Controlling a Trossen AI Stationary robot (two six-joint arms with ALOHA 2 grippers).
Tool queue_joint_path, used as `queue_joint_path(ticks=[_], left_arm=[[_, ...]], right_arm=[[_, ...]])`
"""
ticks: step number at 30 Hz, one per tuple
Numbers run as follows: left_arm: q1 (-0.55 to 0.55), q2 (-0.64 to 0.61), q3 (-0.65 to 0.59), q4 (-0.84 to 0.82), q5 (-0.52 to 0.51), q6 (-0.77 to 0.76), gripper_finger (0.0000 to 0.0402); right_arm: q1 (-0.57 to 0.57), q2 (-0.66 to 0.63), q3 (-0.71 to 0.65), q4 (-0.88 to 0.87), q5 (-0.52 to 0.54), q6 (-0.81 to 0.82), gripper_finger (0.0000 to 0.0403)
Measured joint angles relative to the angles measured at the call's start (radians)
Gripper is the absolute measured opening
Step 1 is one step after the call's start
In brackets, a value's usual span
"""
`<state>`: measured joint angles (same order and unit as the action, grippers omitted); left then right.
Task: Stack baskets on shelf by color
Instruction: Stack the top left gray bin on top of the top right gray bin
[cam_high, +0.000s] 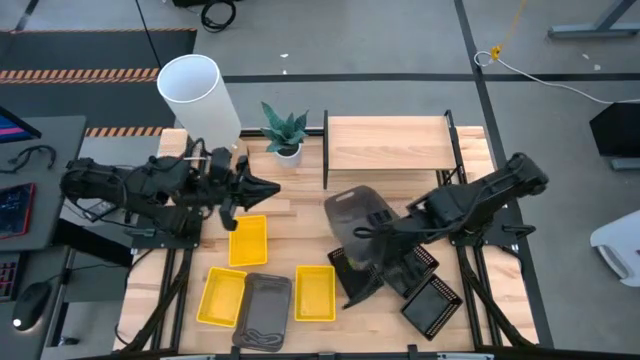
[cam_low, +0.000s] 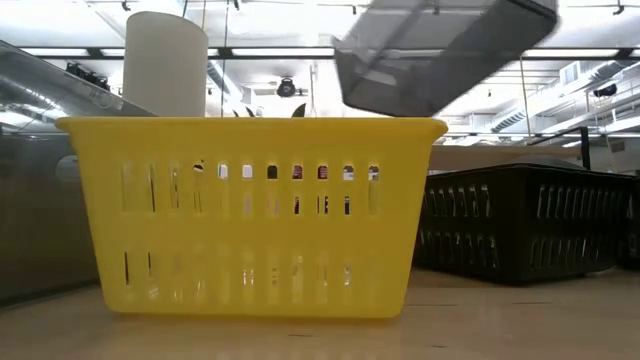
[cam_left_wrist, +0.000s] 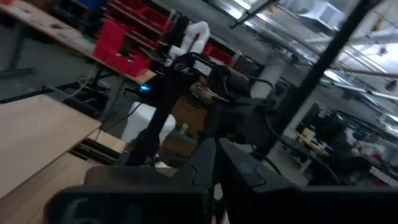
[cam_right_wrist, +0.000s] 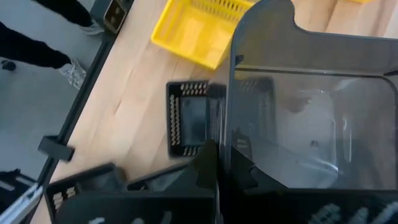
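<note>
Right gripper (cam_high: 372, 232) clenched on 1 grey basket (cam_high: 357, 213), held tilted in the air just short of the empty shelf (cam_high: 388, 143); left gripper (cam_high: 268, 187) closed, empty, above a yellow basket (cam_high: 248, 240); thin rim grip, so risk of slipping onto mesh baskets (cam_high: 432, 305) below.

Place: a robotics lab or workshop.
Signs: exposed ceiling ducts (cam_low: 590, 95) and strip lights, red parts bins (cam_left_wrist: 121, 43) on benches, floor cables (cam_high: 540, 75), hazard-striped tape (cam_high: 70, 73).
</note>
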<state>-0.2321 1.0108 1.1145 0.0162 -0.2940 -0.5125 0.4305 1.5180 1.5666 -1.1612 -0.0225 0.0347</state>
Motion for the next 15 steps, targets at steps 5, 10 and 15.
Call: queue_joint_path(ticks=[5,10,15], left_arm=[[0.000,0.067,0.000,0.012,-0.101,-0.040,0.0051],[0.000,0.137,0.000,0.036,-0.132,-0.097,0.0065],[-0.008,0.205,0.000,0.033,-0.131,-0.176,0.0066]], right_arm=[[0.033,-0.114,-0.158,0.030,-0.005,-0.001,0.0002],[0.047,-0.195,-0.280,0.050,-0.005,-0.042,0.0002],[0.047,-0.249,-0.369,0.065,-0.005,-0.093,0.0002]])
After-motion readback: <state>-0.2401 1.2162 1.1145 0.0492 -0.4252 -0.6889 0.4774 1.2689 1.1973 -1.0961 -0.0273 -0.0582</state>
